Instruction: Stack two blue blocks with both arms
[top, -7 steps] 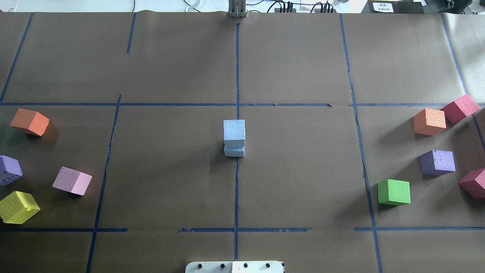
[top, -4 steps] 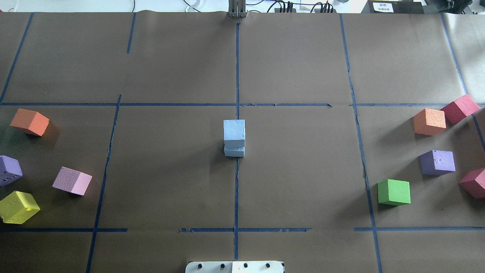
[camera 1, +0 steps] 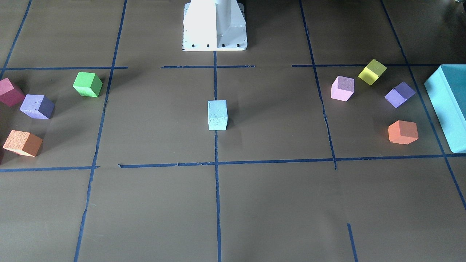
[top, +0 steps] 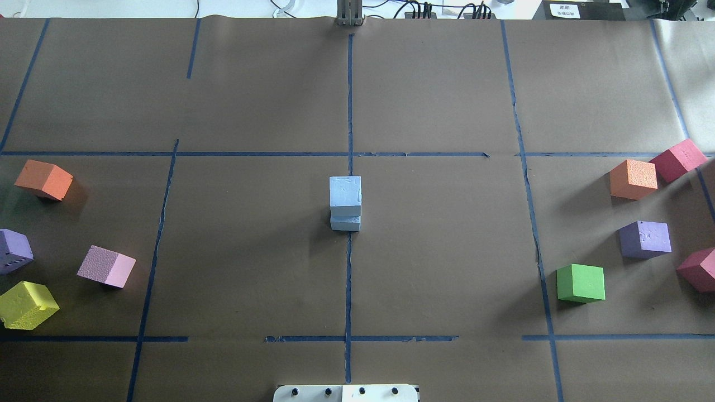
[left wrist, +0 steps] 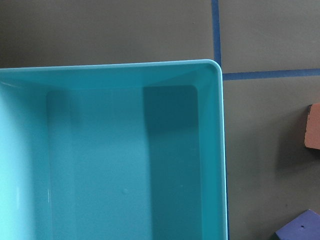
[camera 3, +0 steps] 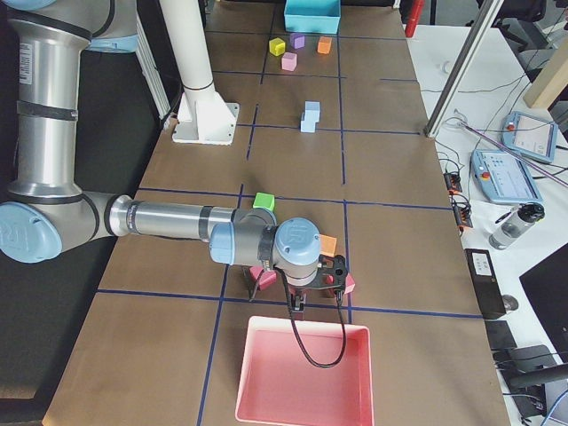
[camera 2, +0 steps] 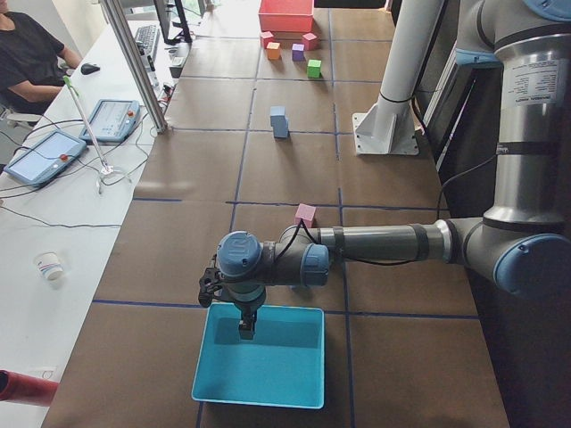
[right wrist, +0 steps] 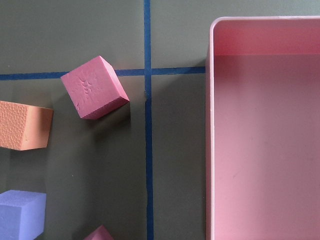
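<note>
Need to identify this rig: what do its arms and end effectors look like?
Both the left arm and right arm are grey tubes with light-blue joint caps. The left end effector and right end effector are black, with black cables.
</note>
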`<state>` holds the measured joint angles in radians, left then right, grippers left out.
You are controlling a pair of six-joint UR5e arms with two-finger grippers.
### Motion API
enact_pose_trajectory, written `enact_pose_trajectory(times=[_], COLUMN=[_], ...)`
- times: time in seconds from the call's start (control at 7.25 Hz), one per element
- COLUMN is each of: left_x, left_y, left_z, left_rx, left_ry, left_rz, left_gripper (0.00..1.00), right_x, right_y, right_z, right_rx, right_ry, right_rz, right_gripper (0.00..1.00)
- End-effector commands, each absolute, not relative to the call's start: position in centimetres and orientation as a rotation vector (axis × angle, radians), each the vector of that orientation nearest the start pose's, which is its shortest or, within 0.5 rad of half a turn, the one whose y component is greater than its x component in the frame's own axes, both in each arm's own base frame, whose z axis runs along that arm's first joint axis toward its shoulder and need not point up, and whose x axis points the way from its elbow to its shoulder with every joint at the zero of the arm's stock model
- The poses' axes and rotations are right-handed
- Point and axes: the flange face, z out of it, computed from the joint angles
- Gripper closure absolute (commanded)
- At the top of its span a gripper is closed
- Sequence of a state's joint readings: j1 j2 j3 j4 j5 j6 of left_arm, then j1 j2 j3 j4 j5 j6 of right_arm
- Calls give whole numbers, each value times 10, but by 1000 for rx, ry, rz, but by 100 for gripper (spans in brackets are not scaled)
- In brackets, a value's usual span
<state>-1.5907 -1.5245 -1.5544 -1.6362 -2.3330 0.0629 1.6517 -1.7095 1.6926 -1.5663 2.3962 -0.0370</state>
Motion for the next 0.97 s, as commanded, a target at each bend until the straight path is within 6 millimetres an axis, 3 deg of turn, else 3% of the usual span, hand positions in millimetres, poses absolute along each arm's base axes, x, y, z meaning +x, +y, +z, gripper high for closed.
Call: enact_pose_trajectory(times=[0.0, 0.83], left_x=[-74, -74], left_y=[-471, -470], left_z=[684, 684], left_rx=[34, 34], left_ry=[760, 760], left_rz=[42, 42], left_gripper=[0, 0], right_x=[95, 95], right_y=[-425, -427], right_z=[660, 654], right_rx=[36, 46], right_ry=[-825, -824], right_rz=[48, 43], right_gripper=[0, 0])
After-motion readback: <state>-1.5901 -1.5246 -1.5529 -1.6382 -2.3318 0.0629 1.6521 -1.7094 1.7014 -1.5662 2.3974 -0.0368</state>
